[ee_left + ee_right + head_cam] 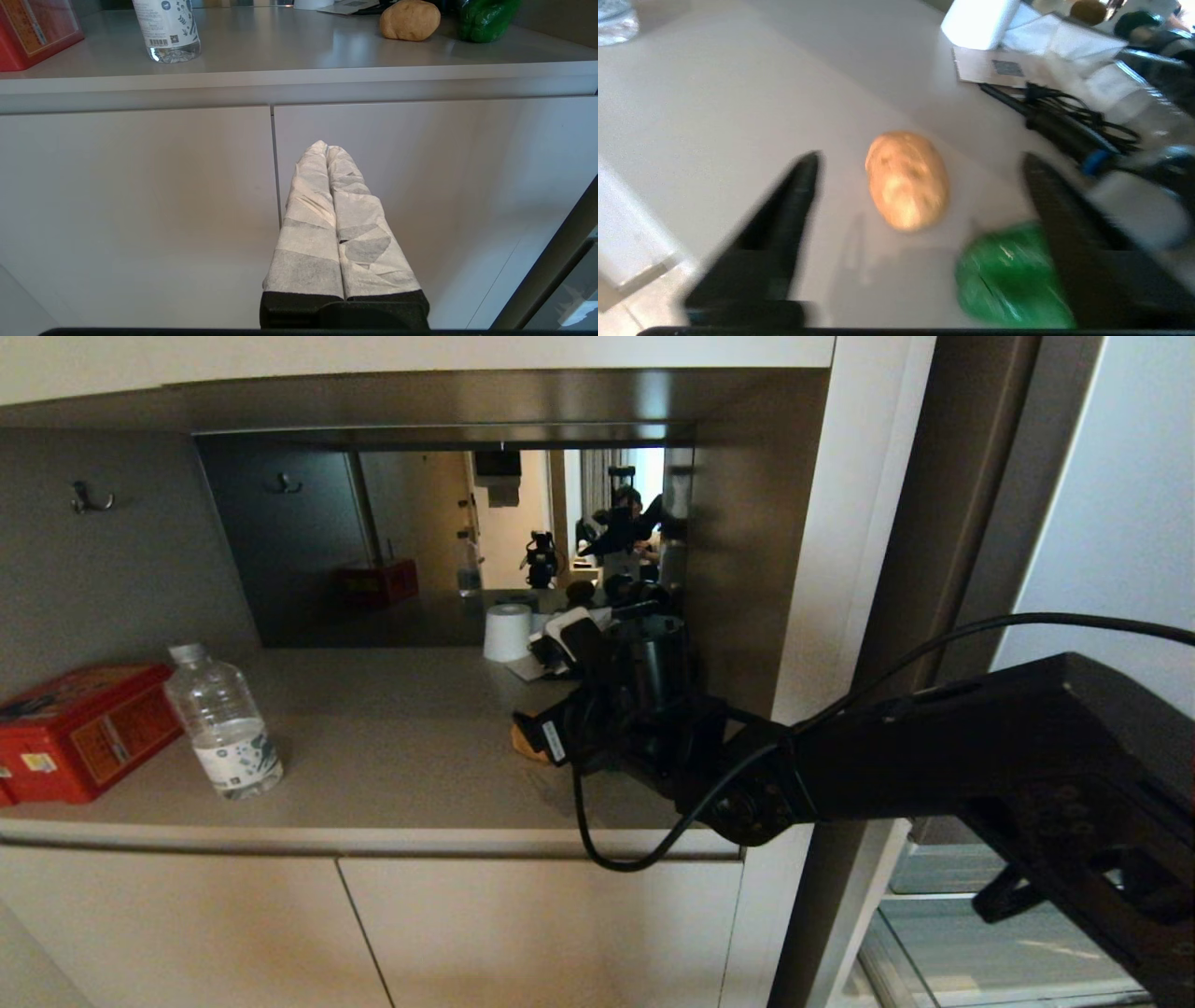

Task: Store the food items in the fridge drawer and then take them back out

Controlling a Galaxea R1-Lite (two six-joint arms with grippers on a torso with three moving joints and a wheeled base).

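My right gripper [920, 161] has its fingers apart, the potato [907, 179] between them; the pepper [1008, 277] beside one finger risks a nudge.

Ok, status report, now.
Right gripper open above the counter, brown lump between its fingers, untouched. Left gripper shut, parked before the cabinet doors. Green pepper sits beside the lump, close to one finger.
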